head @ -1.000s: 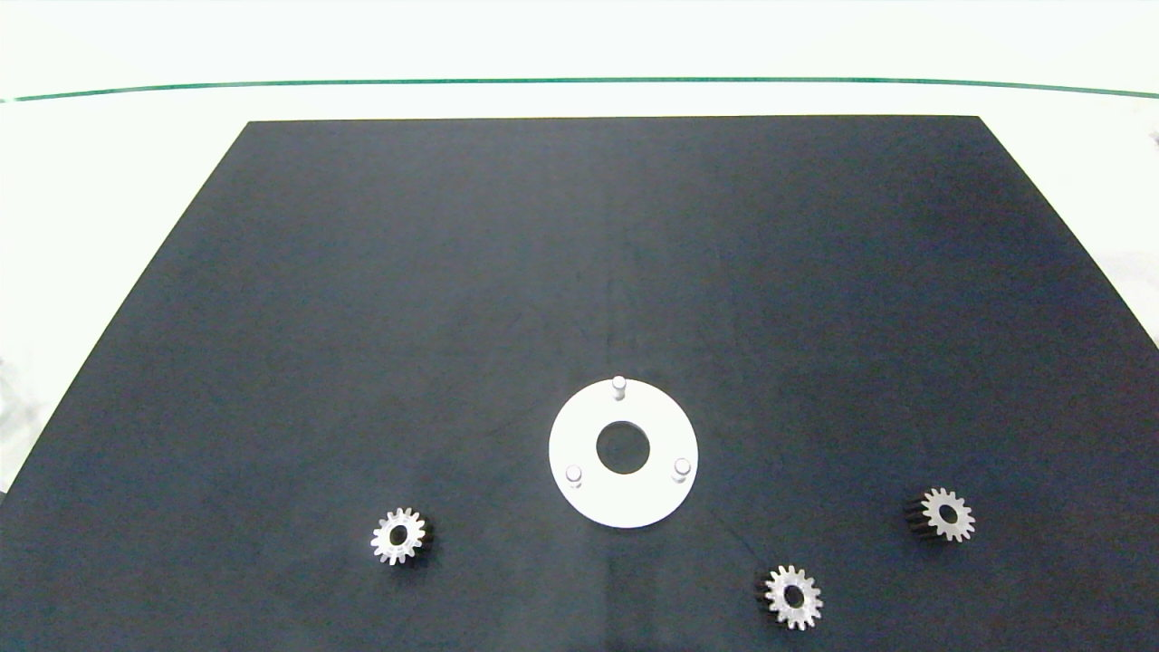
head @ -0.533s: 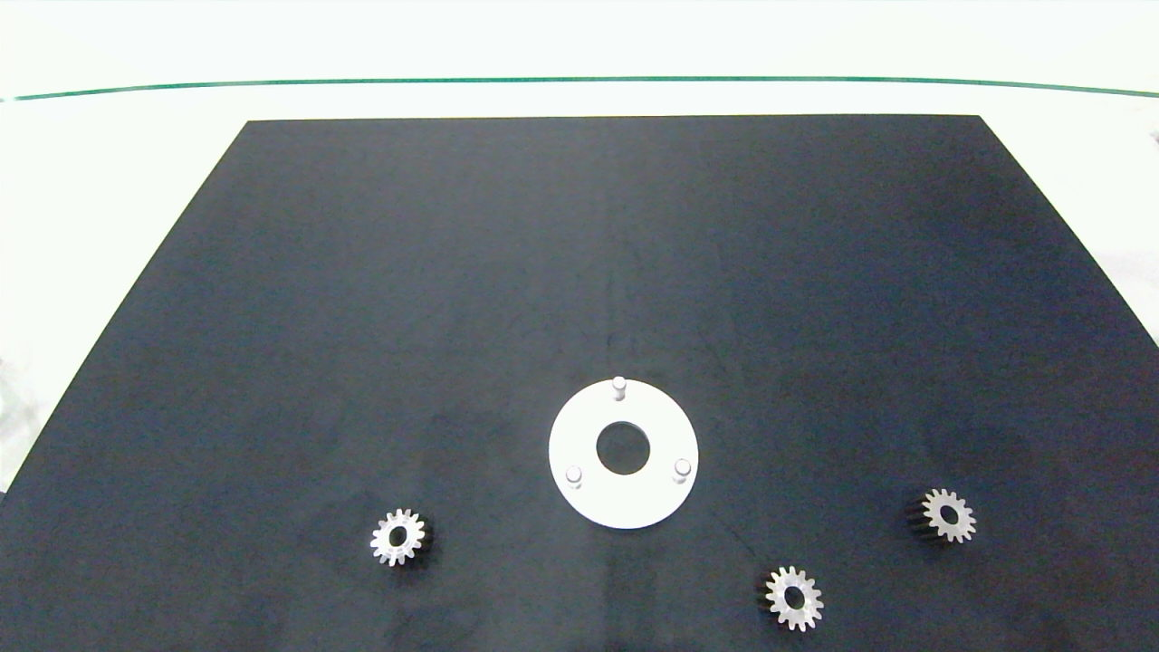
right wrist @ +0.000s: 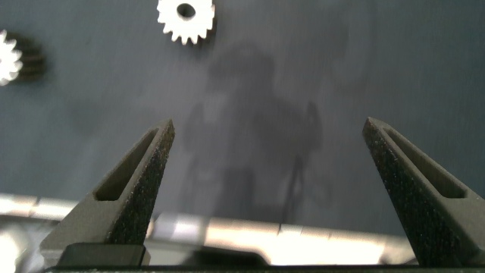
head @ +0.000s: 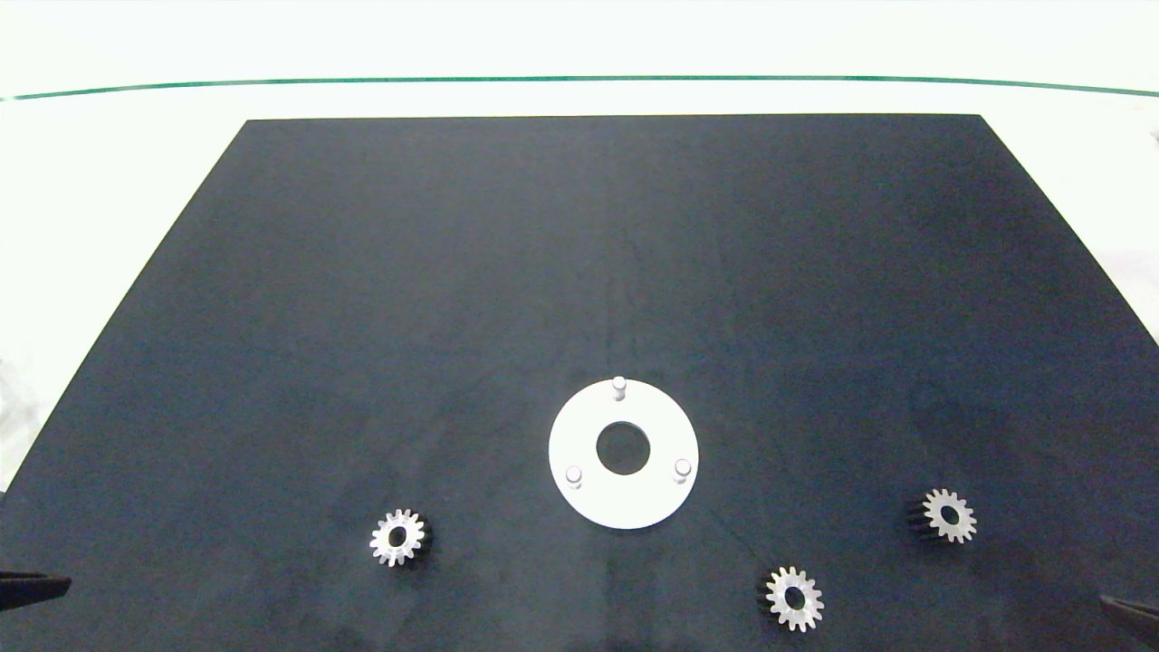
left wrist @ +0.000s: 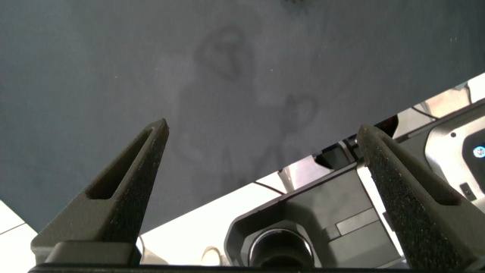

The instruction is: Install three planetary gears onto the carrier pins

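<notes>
The white ring-shaped disc (head: 579, 435) lies flat on the black mat, near its front middle. Its three carrier pins (head: 619, 386) (head: 573, 474) (head: 682, 468) stand bare. Three silver planetary gears lie flat on the mat: one front left (head: 397, 538), one front right (head: 794, 598), one further right (head: 947, 516). My left gripper (left wrist: 263, 129) hangs open over bare mat by the front left edge, with a dark finger (head: 32, 587) showing in the head view. My right gripper (right wrist: 269, 125) is open and empty near the front right corner. Two gears (right wrist: 186, 17) (right wrist: 7, 57) lie beyond it.
The black mat (head: 598, 226) covers most of a white table (head: 109, 181), which has a green line (head: 579, 80) near its far edge. Part of the robot's grey base (left wrist: 318, 227) shows below the mat's edge in the left wrist view.
Dark finger tips of both grippers have come into the head view at its lower left and lower right edges. The disc and the three gears have not moved.
</notes>
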### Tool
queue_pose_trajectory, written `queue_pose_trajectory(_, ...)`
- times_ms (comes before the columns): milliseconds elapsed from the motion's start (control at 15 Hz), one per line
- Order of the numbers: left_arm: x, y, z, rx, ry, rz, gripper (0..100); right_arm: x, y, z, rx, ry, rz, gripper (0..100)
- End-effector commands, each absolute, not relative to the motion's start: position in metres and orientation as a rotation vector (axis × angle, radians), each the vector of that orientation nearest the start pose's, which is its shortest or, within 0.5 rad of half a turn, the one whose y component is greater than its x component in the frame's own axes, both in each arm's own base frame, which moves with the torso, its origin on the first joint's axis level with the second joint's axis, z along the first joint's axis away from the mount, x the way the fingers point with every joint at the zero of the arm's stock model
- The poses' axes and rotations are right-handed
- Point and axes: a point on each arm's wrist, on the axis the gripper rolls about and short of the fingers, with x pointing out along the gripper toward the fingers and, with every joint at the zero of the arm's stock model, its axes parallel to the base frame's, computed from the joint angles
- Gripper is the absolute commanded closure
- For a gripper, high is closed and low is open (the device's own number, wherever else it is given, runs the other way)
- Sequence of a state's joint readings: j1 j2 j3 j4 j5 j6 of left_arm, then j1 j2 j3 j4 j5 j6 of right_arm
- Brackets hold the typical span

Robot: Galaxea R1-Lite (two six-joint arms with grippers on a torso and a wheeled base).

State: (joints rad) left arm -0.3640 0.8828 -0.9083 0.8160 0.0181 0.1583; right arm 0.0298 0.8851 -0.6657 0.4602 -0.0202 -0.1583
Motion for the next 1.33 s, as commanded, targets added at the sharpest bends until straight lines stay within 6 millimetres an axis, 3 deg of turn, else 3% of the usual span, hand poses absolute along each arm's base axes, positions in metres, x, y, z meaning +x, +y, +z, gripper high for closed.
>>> queue_pose_trajectory(67, 0.054, -0.02, 0.238, 0.303, 0.77, -0.39, 0, 0.087, 0.003, 0.182, -0.194, 0.725, 0.088, 0)
queue_pose_trajectory(933, 0.08, -0.03, 0.235, 0.299, 0.797, -0.383, 0, 0.153, 0.006, 0.167, -0.176, 0.749, 0.122, 0)
queue_pose_trajectory(1333, 0.081, -0.031, 0.236, 0.299, 0.786, -0.385, 0, 0.155, 0.024, 0.166, -0.22, 0.733, 0.252, 0)
